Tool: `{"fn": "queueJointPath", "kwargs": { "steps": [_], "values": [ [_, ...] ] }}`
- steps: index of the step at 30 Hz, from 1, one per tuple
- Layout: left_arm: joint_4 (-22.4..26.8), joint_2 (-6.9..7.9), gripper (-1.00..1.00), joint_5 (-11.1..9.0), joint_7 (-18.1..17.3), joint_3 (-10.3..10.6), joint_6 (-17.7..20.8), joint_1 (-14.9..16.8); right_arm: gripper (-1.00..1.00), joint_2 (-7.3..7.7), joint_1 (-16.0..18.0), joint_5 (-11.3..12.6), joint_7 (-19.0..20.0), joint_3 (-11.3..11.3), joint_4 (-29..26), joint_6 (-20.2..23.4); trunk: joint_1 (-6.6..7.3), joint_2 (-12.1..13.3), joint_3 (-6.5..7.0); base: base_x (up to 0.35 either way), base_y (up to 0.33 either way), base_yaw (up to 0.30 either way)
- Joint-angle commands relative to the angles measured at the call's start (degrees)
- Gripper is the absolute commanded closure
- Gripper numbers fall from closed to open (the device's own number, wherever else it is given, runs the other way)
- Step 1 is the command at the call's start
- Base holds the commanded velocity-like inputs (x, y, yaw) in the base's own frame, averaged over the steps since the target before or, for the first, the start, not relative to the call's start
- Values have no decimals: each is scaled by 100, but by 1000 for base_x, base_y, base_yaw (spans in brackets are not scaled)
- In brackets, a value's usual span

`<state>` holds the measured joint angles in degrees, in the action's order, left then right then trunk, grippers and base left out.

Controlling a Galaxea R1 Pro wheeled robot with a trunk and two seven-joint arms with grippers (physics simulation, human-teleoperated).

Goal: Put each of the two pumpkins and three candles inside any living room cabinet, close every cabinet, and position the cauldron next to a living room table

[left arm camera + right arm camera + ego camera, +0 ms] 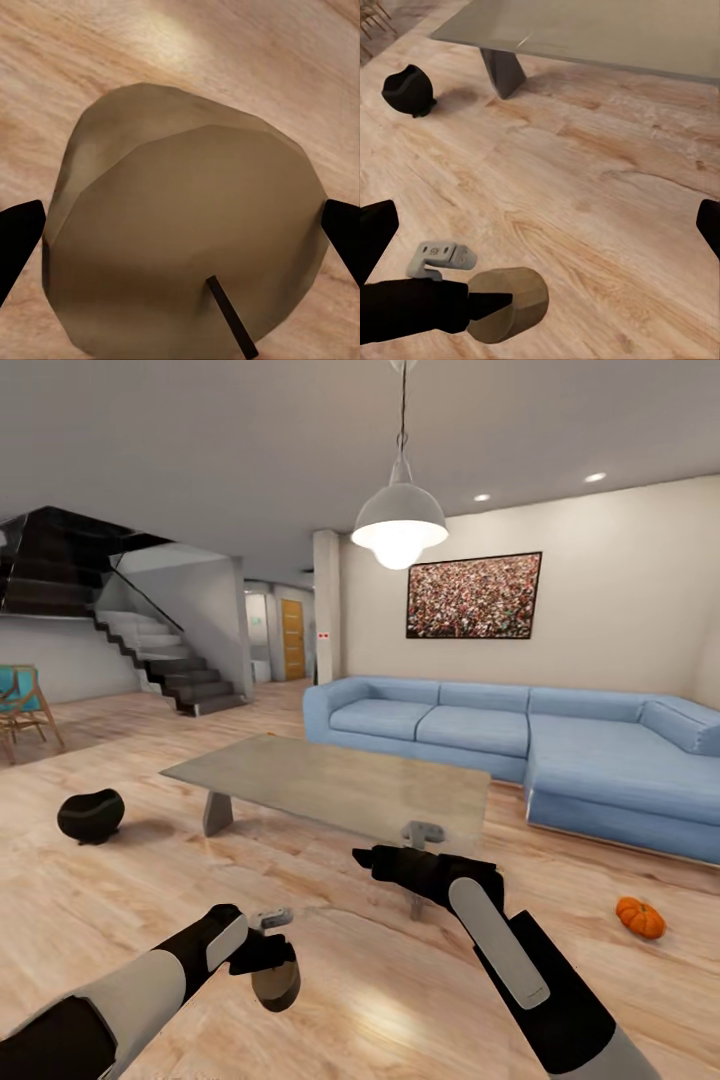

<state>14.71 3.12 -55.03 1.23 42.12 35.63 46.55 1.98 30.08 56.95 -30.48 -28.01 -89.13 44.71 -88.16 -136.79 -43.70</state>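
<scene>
The black cauldron (90,816) sits on the wood floor left of the grey table (330,785). The left gripper (272,958), low and reaching forward, pinches a dull grey-brown candle (276,982). The right gripper (372,858) hovers spread, empty. An orange pumpkin (640,917) lies far right.

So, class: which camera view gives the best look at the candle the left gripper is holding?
The left wrist view: the candle sits large between the fingertips, its dark wick visible. The right wrist view shows the candle partly hidden by a black finger, held above the floor; in the head view the candle is partly covered by the left gripper.
</scene>
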Motion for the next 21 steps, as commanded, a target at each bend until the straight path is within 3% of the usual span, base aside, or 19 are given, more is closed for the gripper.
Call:
{"fn": "queueJointPath", "kwargs": {
  "steps": [1, 13, 21],
  "values": [
    [14, 4, 100, -34, 17, 24, 16, 3, -100, 4, 7, 53, -60, -12, -7, 3, 0, -3, -5, 95, 227, 289],
    [14, 5, 100, -34, 14, 25, 14, 3, -100, 4, 7, 53, -55, -29, -7, 3, 0, -3, 22, 65, 182, 289],
    [14, 4, 100, -34, 15, 25, 9, 3, -100, 4, 7, 53, -55, -33, -7, 3, 0, -3, 39, 115, 93, 289]
  ]
}}
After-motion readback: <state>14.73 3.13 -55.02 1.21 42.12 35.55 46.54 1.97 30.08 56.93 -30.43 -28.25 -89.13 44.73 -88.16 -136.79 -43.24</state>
